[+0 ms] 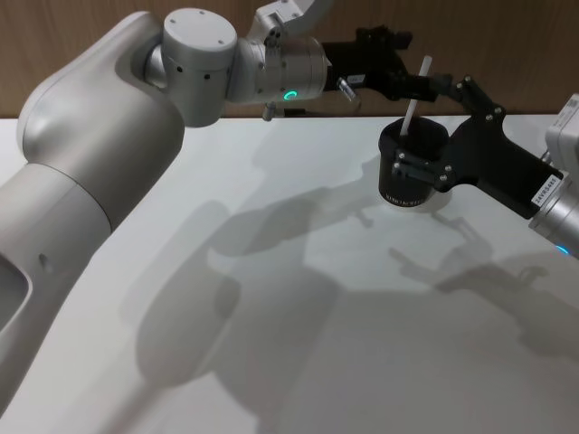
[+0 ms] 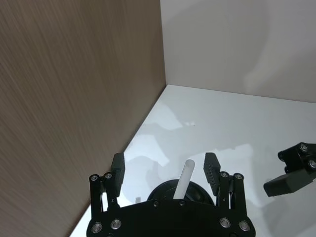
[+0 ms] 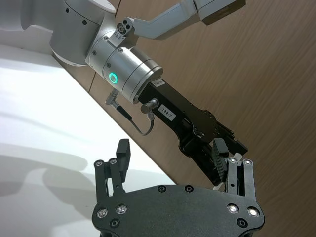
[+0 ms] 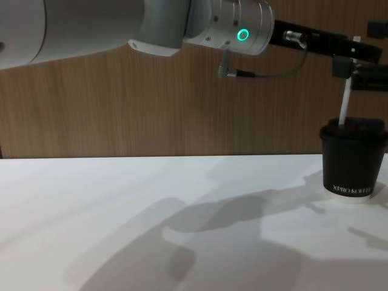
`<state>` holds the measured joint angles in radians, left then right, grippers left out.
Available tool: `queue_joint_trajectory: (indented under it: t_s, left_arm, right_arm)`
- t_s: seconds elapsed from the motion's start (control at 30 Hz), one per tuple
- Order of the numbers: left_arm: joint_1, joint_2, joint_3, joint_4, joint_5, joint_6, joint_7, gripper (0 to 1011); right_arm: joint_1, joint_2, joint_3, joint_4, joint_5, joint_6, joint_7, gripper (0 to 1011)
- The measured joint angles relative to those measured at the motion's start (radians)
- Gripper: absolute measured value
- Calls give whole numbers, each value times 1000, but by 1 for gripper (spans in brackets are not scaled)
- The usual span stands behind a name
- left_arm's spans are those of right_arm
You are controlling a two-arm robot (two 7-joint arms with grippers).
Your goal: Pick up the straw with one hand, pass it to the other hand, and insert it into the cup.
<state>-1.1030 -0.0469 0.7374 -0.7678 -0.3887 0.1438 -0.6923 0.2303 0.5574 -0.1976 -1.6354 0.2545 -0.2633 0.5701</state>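
- Reaching in from 10 o'clock on the head view: left gripper (image 1: 425, 83) on its silver arm (image 1: 280, 72) with green ring light (image 1: 290, 94), hovering above the cup.
- Left fingers (image 2: 117, 168) spread apart, straddling the straw without touching it.
- Straw (image 1: 415, 101) stands tilted in the cup's lid, top end poking up between the left fingers; also visible in the chest view (image 4: 345, 100).
- Cup (image 1: 412, 167) sits on the white table (image 1: 271, 316) at about 2 o'clock, lettering facing the chest camera (image 4: 353, 160).
- Right gripper (image 1: 452, 136) comes in from 3 o'clock, fingers apart, clear of the cup.
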Motion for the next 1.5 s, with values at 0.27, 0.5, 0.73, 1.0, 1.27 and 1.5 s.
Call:
queue_joint_trajectory:
  t_s: [0.27,0.5,0.73,1.0,1.27,1.5]
  left_arm:
    - [1,-1,-1,1,2,-1,2,1003]
    - [1,-2,-1,1,2,-2,3,1003]
    - [4,0,-6,-1,3,-2,1,1003]
    - [14,12,-14,-16,-4,4,-21,1003]
    - [31,34,-19,-42,-16,10,-52,1003]
    - [66,59,-40,-85,-45,-4,-70,1003]
  right_arm:
    - [-5,3,7,-6,12,-5,-5,1001]
    - [-24,4,33,-20,38,-16,-22,1001]
    - [-46,1,73,-36,71,-35,-42,1001]
    - [-67,-20,116,-45,118,-54,-64,1001]
    - [-78,-49,136,-45,160,-47,-79,1001]
    - [-83,-64,136,-44,194,-5,-86,1001]
